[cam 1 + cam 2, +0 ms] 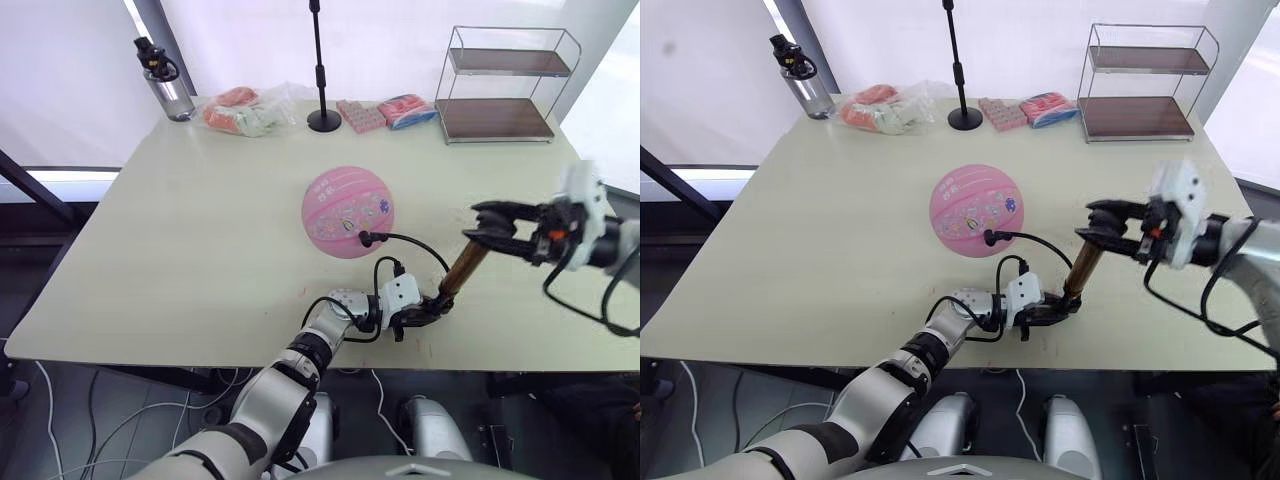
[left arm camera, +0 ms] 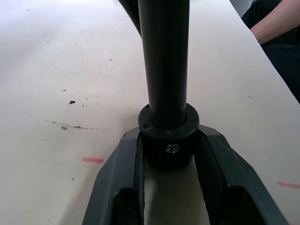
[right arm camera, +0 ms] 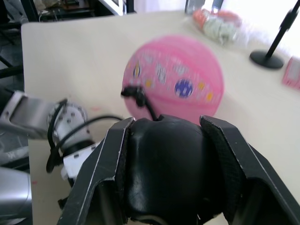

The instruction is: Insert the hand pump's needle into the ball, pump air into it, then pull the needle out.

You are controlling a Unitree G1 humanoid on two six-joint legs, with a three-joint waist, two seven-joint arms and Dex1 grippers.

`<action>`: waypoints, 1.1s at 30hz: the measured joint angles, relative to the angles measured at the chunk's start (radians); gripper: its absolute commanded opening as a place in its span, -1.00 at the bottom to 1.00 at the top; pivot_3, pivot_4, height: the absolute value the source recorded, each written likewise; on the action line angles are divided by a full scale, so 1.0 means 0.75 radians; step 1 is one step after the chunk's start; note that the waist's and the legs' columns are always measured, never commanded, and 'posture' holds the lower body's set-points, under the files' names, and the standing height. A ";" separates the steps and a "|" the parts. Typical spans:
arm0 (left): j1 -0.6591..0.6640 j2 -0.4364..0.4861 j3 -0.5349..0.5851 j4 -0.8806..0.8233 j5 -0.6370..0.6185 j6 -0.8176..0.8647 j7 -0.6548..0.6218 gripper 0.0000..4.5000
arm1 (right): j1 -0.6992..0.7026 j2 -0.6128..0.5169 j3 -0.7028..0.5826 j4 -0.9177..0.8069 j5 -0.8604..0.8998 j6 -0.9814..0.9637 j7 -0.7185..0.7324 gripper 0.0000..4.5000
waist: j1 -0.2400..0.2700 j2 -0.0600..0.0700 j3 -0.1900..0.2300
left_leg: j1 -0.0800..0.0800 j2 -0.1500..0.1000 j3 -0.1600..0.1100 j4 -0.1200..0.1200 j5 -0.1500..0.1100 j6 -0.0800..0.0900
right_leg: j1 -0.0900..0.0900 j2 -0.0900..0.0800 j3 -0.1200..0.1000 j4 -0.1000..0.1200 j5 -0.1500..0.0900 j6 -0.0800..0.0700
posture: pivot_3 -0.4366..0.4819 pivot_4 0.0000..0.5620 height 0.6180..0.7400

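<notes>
A water bottle stands at the far left corner of the worktop, with a clear bag of packets beside it and a black stand just right of that. Near the middle sits the pink ball, round, with cartoon prints across it. The needle's black fitting is pressed against the ball's near right side, the pin itself too small to make out, and a thin black hose curves from it toward the pump. At the front edge the left end effector pinches the pump's black lower cap, one finger on each side of it. The pump's bronze barrel rises tilted to the right from there. The right end effector is clamped on the black handle at the pump's top, its fingers pressed against both sides. More pink packets lie at the far edge, and a two-tier wire shelf stands at the far right corner. A person's arm shows beyond the worktop edge.
</notes>
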 measured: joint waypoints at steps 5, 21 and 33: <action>0.000 0.000 0.000 0.000 -0.002 -0.001 0.003 -0.53 | -0.127 -0.105 -0.079 0.021 0.112 0.110 0.031 -0.19 | -0.001 0.001 0.002 | 0.000 0.000 0.001 0.000 0.000 0.000 | 0.000 0.000 0.000 0.000 0.000 0.000 | -0.05 -0.47 0.86; -0.006 0.002 -0.003 0.000 -0.008 -0.003 0.007 -0.53 | -0.150 -0.149 -0.128 -0.013 0.139 0.135 0.047 -0.19 | -0.003 0.003 0.010 | -0.001 0.000 0.001 0.000 0.000 0.000 | -0.001 0.000 0.000 0.000 0.003 0.005 | -0.05 -0.47 0.86; -0.007 0.017 -0.003 0.015 0.014 -0.001 0.025 -0.53 | 0.177 0.127 0.081 -0.063 -0.173 -0.239 -0.025 -0.19 | -0.008 -0.010 -0.006 | 0.006 0.004 0.001 0.000 0.000 0.000 | 0.003 0.003 0.000 0.000 0.000 0.001 | -0.05 -0.47 0.86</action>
